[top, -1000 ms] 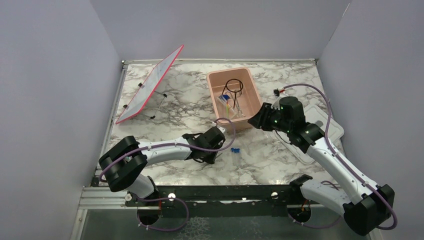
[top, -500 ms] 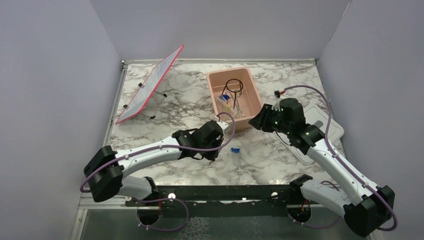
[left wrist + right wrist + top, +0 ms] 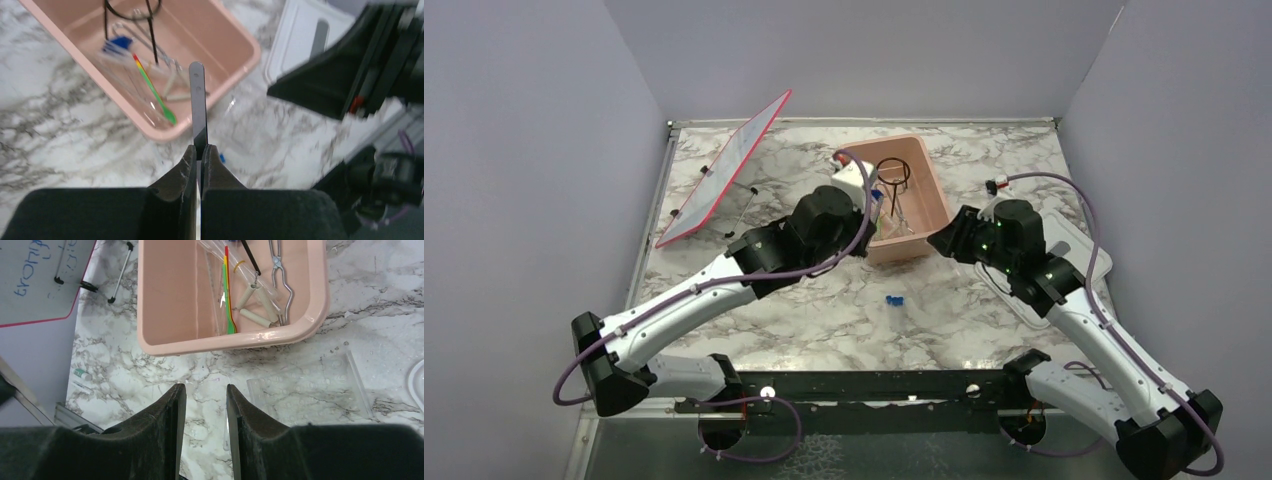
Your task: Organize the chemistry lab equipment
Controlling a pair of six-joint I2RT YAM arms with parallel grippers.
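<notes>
My left gripper (image 3: 199, 149) is shut on flat metal tweezers (image 3: 197, 100), whose rounded end points out over the near corner of the pink tub (image 3: 247, 60). In the top view that gripper (image 3: 871, 197) hovers at the tub's left rim. Inside the tub lie a green-yellow stick (image 3: 156, 92), blue-capped clear tubes (image 3: 117, 46), the black wire ring stand (image 3: 892, 172) and wire tongs (image 3: 280, 265). A small blue-capped tube (image 3: 893, 300) lies loose on the table. My right gripper (image 3: 202, 387) stands open just below the tub's near wall. A thin clear pipette (image 3: 229, 432) shows by its right finger.
The red-edged panel (image 3: 724, 170) leans at the back left on wire feet (image 3: 120, 275). The white lid (image 3: 1079, 262) lies right of the tub, behind my right arm. A clear plastic sheet (image 3: 310, 385) lies near my right gripper. A small green-tipped item (image 3: 82, 374) rests by the panel.
My left arm has swung from the front of the table up to the tub, its gripper now shut on the tweezers. The right arm shifted slightly to the right.
</notes>
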